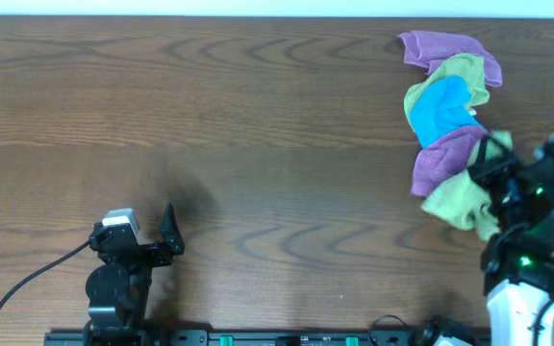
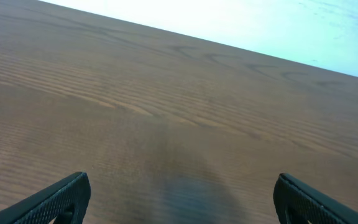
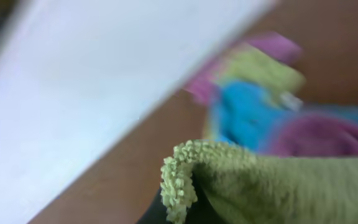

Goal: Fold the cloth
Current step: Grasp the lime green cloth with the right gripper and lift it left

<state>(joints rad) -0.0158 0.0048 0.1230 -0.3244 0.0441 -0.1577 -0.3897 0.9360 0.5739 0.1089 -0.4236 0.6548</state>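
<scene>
At the far right of the table (image 1: 258,125), crumpled heap of cloths (image 1: 447,106), purple, green and blue, close to the edge; wide bare wood to the left; right gripper (image 1: 493,187) holding the green cloth (image 1: 453,204) up above the heap's near end; left gripper (image 2: 179,202) near-left, fingers wide apart, empty

My left hand (image 1: 171,231) sits at 7 o'clock, low and spread wide. My right hand (image 1: 496,173), at 3 o'clock, points toward 11; it holds the green cloth.
</scene>
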